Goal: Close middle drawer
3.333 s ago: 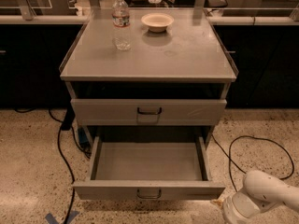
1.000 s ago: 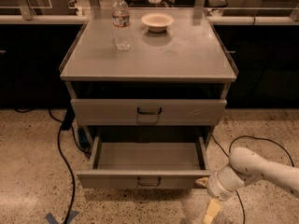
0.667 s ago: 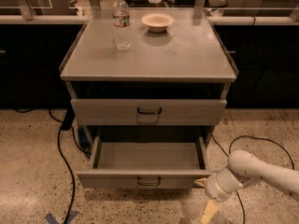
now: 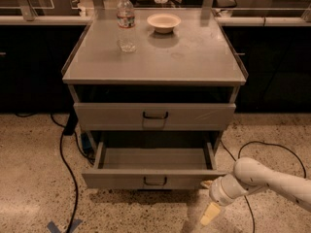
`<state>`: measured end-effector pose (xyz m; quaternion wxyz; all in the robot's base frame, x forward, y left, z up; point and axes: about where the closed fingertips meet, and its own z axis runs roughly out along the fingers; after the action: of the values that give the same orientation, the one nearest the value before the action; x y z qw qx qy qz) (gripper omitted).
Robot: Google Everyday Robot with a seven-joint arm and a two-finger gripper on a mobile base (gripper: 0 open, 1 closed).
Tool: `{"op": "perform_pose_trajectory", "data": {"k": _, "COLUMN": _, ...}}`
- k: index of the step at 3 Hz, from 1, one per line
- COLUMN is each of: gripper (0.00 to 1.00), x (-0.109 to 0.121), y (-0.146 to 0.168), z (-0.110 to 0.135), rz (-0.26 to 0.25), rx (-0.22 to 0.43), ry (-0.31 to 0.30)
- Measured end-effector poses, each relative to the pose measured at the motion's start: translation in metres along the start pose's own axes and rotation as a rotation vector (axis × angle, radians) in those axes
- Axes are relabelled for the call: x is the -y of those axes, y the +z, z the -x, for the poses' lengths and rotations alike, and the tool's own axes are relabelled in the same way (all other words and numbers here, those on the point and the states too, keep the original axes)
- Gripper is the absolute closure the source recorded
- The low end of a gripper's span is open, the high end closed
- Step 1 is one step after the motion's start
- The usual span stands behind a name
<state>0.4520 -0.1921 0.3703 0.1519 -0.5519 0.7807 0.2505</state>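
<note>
Progress check: mid drawer isn't shut yet. It sits to the left of my end effector and is pulled partway out, w/ its tray floor showing bare above and left of me. Its front panel stands well fwd of the top drawer, which is above me and to my left and looks flush w/ the frame.

End effector is low, at the panel's right end, just off the corner. Looks spread apart, not clamped on anything: one pale tip is up by the panel's right edge, touching or nearly so (can't tell which), and the other points down at the floor. The arm comes in from my right. The handle is further left at panel centre. I'm not on it, and a push doesn't need it.

Done, as I judge it: approach made, contact point more or less reached. Left: the rest of the push, straight back into the frame till the panel lines up under the top drawer. Pushing at one corner could skew the tray on its rails, so shifting left toward centre may help.

Desk, far above me, carries a bottle and a bowl, neither part of this job.
</note>
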Motion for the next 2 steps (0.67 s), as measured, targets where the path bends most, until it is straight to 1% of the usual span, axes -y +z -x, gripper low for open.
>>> {"op": "perform_pose_trajectory", "data": {"k": 1, "gripper": 0.0, "x": 0.015, "y": 0.003, "z": 0.008, "rz": -0.055, "rx": 0.019, "ry": 0.023}}
{"op": "perform_pose_trajectory", "data": {"k": 2, "gripper": 0.0, "x": 0.029, "y": -0.001, "z": 0.015, "rz": -0.124, "rx": 0.048, "ry": 0.07}}
